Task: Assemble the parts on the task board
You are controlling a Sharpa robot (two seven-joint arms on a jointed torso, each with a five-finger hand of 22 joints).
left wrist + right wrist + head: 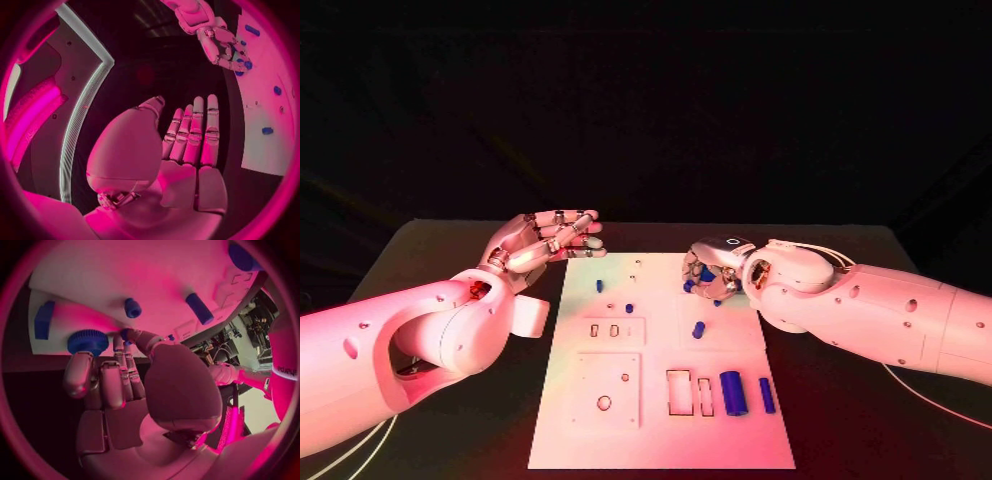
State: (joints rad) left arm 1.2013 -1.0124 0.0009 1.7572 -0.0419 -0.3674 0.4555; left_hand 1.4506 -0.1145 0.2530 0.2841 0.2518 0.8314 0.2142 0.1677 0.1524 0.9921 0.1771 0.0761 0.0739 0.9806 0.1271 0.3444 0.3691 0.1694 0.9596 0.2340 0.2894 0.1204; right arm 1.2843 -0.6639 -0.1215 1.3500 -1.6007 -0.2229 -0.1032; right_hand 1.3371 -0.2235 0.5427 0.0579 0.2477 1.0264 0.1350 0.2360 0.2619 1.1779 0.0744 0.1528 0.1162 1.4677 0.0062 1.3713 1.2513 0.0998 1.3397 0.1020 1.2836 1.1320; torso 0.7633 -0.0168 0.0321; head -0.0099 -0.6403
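A robot's right hand (720, 268) reaches down over the far right part of the white task board (661, 440), fingers (119, 367) curled toward a small blue part (127, 333) just beside a knurled blue knob (88, 341); whether that part is actually pinched cannot be told. The left hand (545, 238) hovers off the board's far left corner, fingers apart and holding nothing. The risk, as judged here: crowded fingertips could nudge the knob or topple the nearby short peg (132, 308). A large blue cylinder (731, 392) and a slimmer rod (767, 394) lie at the board's near right, close together, beside empty rectangular slots (679, 391). The dark tabletop (444, 250) surrounds the board.
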